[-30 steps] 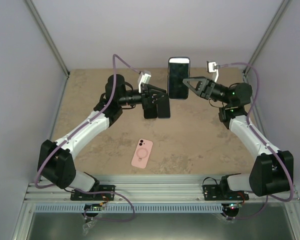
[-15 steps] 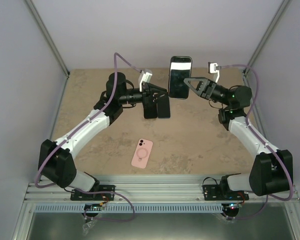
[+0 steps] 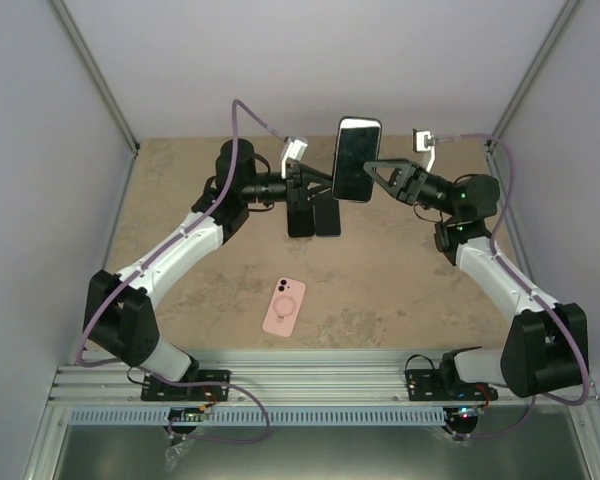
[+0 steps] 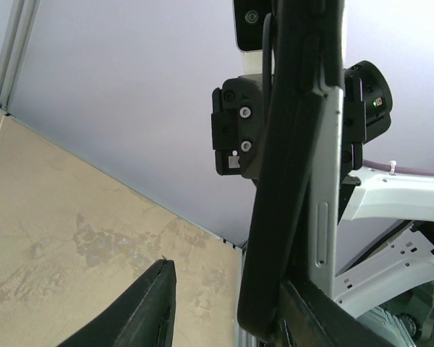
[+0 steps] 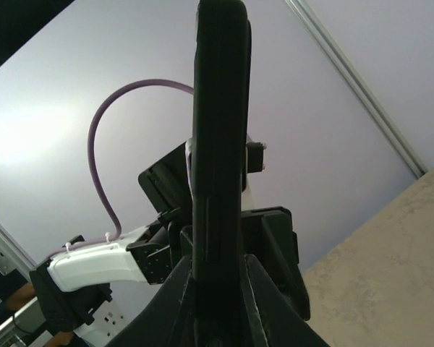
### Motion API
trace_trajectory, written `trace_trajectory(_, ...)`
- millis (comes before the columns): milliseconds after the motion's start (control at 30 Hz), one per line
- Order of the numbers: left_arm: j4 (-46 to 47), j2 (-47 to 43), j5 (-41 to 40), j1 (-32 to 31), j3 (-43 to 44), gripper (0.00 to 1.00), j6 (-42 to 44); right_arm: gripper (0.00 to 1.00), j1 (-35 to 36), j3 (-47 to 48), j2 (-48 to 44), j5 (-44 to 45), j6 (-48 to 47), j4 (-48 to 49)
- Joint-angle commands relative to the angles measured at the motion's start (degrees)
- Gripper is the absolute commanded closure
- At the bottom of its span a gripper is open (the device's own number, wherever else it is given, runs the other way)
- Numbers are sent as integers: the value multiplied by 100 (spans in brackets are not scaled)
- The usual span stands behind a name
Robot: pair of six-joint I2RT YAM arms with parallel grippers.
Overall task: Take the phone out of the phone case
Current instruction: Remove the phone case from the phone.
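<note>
Two robot arms reach up and inward from the near edge of a tan, mottled worktop (image 3: 410,270), meeting above its far half. A black phone (image 3: 357,158) stands upright in the air between them, leaning slightly. Its dark screen faces the overhead camera, with a bright glare along the top.

The right hand (image 5: 218,289) holds the phone. Its two dark fingers (image 5: 264,285) close narrowly on the lower part, one against each face, and the phone rises edge-on straight out of the grip in the right wrist view.

The left hand (image 4: 220,289) is partly open and grips nothing. In the left wrist view the phone stands edge-on, just inside the finger on the right side of that view. They are so close that it is not clear whether they touch. The other finger (image 4: 153,307) stands well clear of the phone, with bare worktop visible in the gap. The side buttons show on the phone's grey edge, and the right hand's black body sits directly behind the phone.

The pink phone case (image 3: 284,306) lies flat on the worktop, back side up, showing a round ring mark and a camera cutout. It is below both hands and nearer the arm bases, well apart from either hand and from the phone. It sits slightly to the left hand's side of the gap between them.
</note>
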Motion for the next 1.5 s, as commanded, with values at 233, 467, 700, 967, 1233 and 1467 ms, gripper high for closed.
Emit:
trace_trajectory(233, -119, 130, 185, 36, 845, 56, 433, 99, 419, -173, -408, -1049, -1487, -1476)
trace_trajectory(467, 433, 100, 669, 19, 723, 55, 17, 100, 613, -194, -358, -1069, -2064, -2287)
trace_trajectory(700, 698, 44, 742, -58, 514, 62, -228, 99, 757, -269, -163, -975, -2073, -2422)
trace_trajectory(967, 1294, -98, 825, -71, -61, 77, -1119, 99, 689, -39, 13, -864, -2275, -2809)
trace_trajectory(1233, 1650, -290, 850, -71, -596, 94, -1561, 92, 469, 156, 59, -745, -2376, -3014)
trace_trajectory(1467, 1835, -278, 655, -21, -753, 100, -1993, 77, 225, 492, 26, -590, -2797, -3528)
